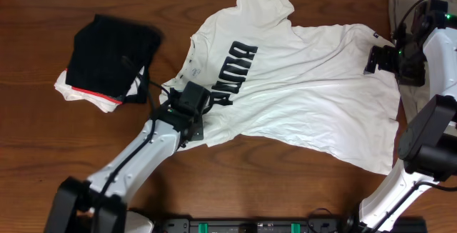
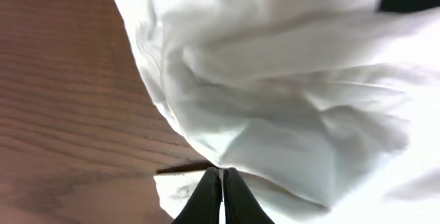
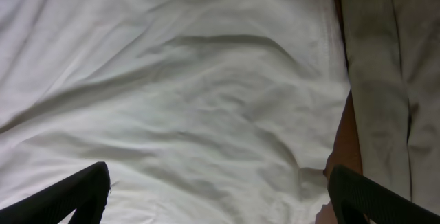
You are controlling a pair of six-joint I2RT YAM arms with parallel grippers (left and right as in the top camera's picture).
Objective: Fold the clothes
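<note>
White T-shirt spread rumpled mid-table, lettering up. Well left of shirt, black folded garment; just beside shirt's right edge, olive-grey cloth. Left gripper pressed together at shirt's lower-left edge, pinch unclear; right gripper spread wide over shirt's right edge.

Wooden table: white T-shirt, black folded garment, olive cloth.

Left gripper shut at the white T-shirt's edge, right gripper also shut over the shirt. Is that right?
No. The right gripper is wide open above the T-shirt, as the right wrist view shows. The left gripper is shut at the shirt's edge.
</note>
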